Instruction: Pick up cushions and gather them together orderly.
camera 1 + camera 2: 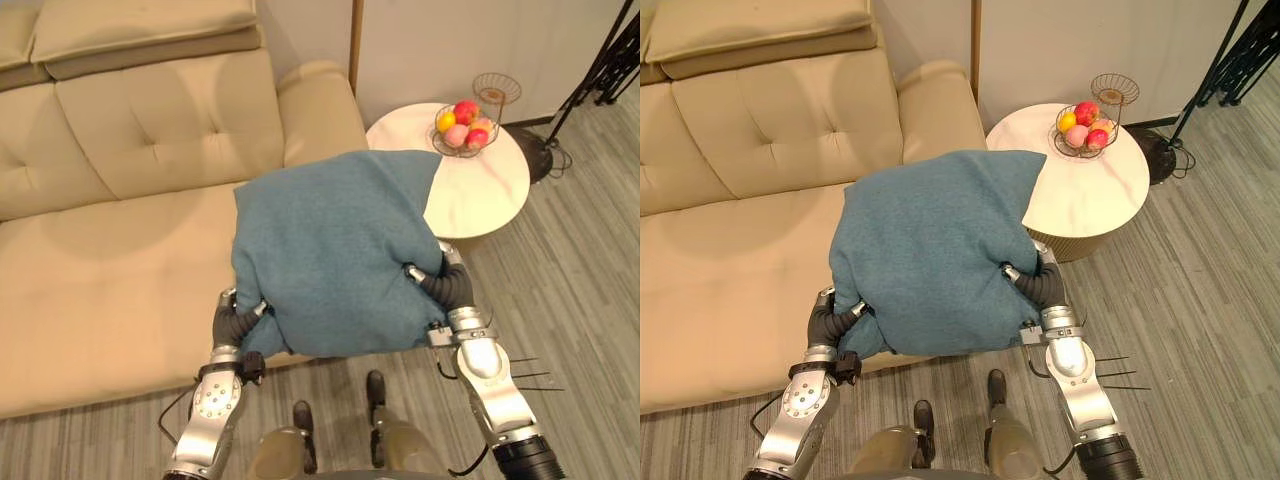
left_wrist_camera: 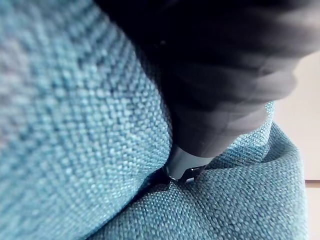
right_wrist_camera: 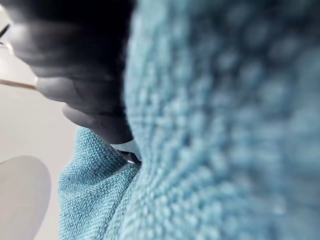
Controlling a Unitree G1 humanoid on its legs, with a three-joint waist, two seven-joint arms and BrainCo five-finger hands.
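Observation:
A large teal-blue cushion (image 1: 335, 250) hangs in the air in front of me, over the front edge of the beige sofa (image 1: 110, 270). It is clamped between both hands. My left hand (image 1: 238, 322) presses into its lower left corner, and my right hand (image 1: 445, 280) presses into its right side. In the left wrist view the woven blue cloth (image 2: 75, 125) bulges round the dark cover of the left hand (image 2: 220, 75). The right wrist view has the same cloth (image 3: 225, 125) against the right hand (image 3: 75, 60). Beige back cushions (image 1: 140, 30) lie along the top of the sofa.
A round white side table (image 1: 480, 190) stands right of the sofa arm, partly behind the cushion. On it are a wire basket of fruit (image 1: 463, 128) and an empty wire bowl (image 1: 496, 90). Black stand legs (image 1: 600, 60) rise at far right over the grey wood floor.

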